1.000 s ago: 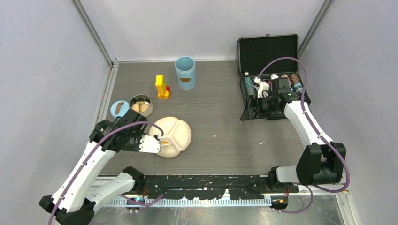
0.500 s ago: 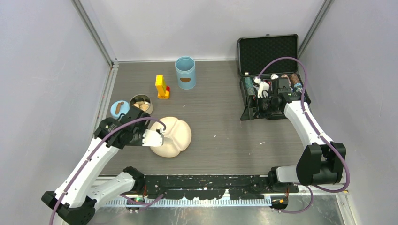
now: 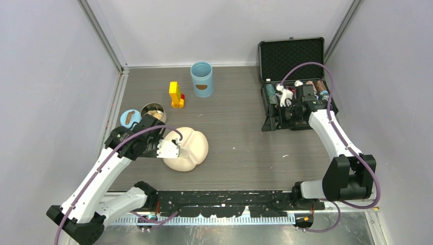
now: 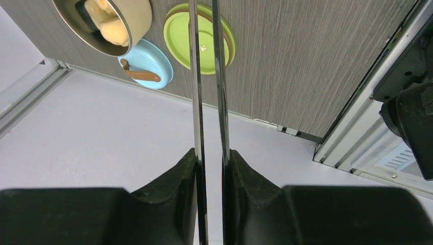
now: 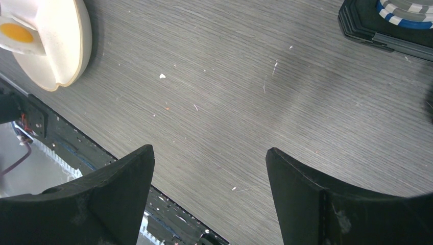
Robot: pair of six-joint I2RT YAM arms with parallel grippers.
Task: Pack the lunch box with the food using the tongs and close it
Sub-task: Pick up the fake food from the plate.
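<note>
While the tongs [image 4: 196,102] are clamped between the fingers of the left gripper [image 4: 211,166], their two arms are pressed nearly together, and their tips are cut off at the upper edge of the wrist view. The gripper is held at the near-left edge of the plate [image 3: 196,145], on which a fried egg [image 5: 17,33] is seen. Beige food [image 4: 110,23] is held in the steel bowl [image 4: 139,20], with the blue lid [image 3: 129,118] just beside it and the green lid [image 4: 201,33] laid flat nearby. The canister [image 3: 201,79] is stood upright and uncovered at the far side. The right gripper [image 5: 209,158] is held empty by the case [image 3: 292,56], jaws wide apart.
</note>
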